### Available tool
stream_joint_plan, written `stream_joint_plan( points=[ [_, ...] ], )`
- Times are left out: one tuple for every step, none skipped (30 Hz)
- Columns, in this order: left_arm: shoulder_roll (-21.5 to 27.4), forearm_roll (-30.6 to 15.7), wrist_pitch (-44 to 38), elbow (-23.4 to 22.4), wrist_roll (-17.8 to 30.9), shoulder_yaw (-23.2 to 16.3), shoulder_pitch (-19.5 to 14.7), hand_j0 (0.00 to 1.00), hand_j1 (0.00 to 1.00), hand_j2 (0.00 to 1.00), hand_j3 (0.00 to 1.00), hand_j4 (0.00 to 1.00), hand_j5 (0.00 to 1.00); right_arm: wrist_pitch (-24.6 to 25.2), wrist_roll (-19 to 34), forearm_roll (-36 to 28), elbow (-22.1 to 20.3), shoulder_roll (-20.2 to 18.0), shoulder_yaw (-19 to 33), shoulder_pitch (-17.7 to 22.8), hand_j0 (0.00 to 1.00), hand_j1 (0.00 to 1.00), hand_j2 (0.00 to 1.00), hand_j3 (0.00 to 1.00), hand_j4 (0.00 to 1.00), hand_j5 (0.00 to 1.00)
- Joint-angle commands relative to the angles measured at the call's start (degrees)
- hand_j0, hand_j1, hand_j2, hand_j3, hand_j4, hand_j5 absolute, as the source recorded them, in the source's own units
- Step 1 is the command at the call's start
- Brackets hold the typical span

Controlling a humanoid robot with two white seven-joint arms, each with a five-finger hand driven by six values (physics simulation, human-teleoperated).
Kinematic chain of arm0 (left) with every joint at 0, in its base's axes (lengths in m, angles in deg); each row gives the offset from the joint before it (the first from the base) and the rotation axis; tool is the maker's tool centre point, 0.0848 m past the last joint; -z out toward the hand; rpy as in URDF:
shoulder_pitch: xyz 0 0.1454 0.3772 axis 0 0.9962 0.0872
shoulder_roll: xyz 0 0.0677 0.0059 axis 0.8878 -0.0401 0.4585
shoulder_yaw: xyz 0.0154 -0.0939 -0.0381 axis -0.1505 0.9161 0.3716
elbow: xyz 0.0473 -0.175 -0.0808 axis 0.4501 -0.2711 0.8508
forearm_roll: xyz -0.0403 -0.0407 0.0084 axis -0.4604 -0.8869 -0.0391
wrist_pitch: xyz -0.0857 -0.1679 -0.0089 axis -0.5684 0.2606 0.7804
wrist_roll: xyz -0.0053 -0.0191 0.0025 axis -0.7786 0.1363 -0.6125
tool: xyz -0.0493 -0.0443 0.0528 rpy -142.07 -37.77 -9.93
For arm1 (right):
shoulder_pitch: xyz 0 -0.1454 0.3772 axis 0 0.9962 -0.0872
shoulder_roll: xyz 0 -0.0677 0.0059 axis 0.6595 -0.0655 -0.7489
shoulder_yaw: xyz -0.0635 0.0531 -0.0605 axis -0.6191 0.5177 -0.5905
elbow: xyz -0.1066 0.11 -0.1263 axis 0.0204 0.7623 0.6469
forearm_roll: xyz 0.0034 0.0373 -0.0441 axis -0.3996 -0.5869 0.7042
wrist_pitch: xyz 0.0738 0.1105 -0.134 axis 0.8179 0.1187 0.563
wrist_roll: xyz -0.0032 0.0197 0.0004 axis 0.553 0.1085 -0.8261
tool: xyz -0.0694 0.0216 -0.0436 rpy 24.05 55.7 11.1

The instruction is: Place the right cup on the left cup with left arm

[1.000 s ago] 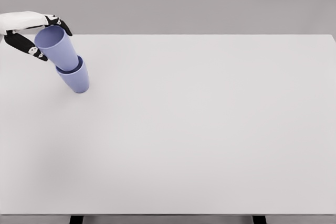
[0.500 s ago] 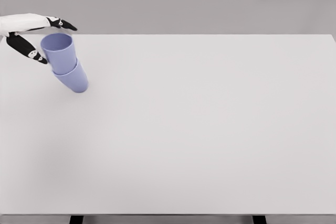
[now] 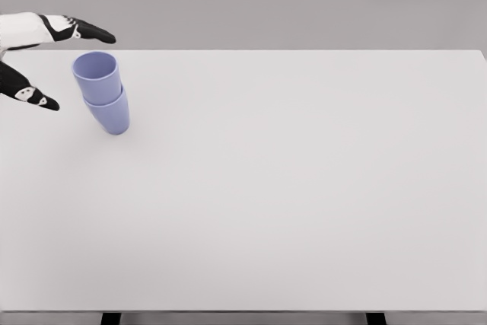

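Two lilac cups stand nested on the white table (image 3: 289,188) at the far left. The upper cup (image 3: 97,75) sits inside the lower cup (image 3: 111,116), and the stack leans slightly to the left. My left hand (image 3: 70,66) hovers just left of the stack with its fingers spread wide. It touches neither cup. One finger (image 3: 87,33) reaches above and behind the upper cup's rim, and the thumb (image 3: 30,97) hangs lower at the left edge. The right arm does not show.
The table's far edge runs just behind the cups, with a plain grey wall beyond. Black table legs (image 3: 111,318) show under the near edge.
The left hand has let go of the upper cup and drawn back to the left with its fingers spreading. The stack has swung from a strong left tilt to nearly upright.
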Motion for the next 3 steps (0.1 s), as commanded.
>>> stream_joint_plan(
  points=[
    [1.83, -4.88, -0.16, 10.14, -0.02, 1.07, 0.10, 1.00, 1.00, 1.00, 1.00, 1.00, 1.00, -0.01, 0.02, 0.01, 0.01, 0.00, 0.01, 0.00, 1.00, 1.00, 1.00, 1.00, 1.00, 1.00],
    [0.70, -4.88, -0.16, 11.11, -0.02, 0.89, 0.72, 1.00, 1.00, 1.00, 1.00, 1.00, 1.00, -0.01, 0.02, 0.01, 0.01, 0.00, 0.01, 0.00, 1.00, 1.00, 1.00, 1.00, 1.00, 1.00],
    [-2.38, -4.88, -0.16, 11.11, -0.02, 0.89, 2.12, 1.00, 1.00, 1.00, 1.00, 1.00, 1.00, -0.01, 0.02, 0.01, 0.01, 0.00, 0.01, 0.00, 1.00, 1.00, 1.00, 1.00, 1.00, 1.00]
  ],
)
